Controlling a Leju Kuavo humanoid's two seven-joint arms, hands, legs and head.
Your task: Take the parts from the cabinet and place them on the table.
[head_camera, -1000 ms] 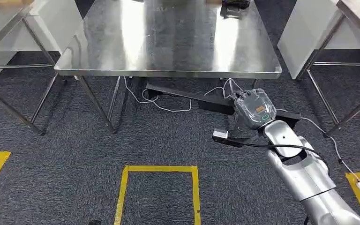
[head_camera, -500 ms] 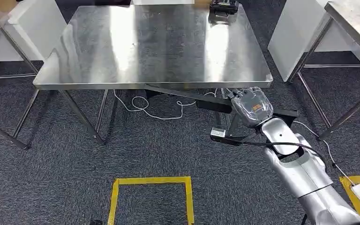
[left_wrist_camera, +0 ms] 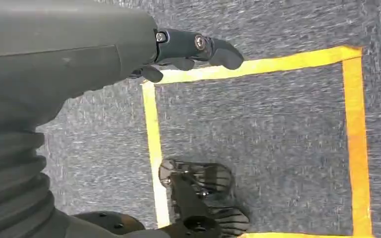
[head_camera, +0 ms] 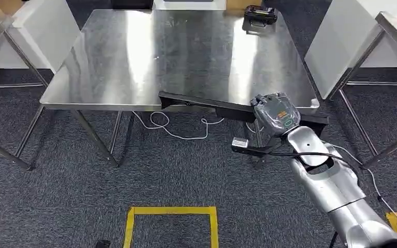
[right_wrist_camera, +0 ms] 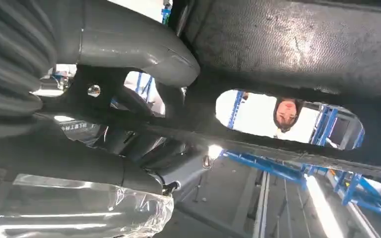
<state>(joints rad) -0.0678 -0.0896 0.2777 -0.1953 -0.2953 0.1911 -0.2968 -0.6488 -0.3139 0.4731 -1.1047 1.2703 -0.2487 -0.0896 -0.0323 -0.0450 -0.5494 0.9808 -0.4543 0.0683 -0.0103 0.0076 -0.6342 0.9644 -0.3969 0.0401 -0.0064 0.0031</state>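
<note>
I see the steel table ahead; a long black part crosses its near right corner, gripped in my right hand, fingers apparently wrapped beneath it. My left hand hangs over the floor, fingers apart, holding nothing.

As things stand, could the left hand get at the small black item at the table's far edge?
Probably not. The left hand hangs low over the carpet by the yellow floor marking, while the black item sits at the far edge of the table, with the whole tabletop between.
</note>
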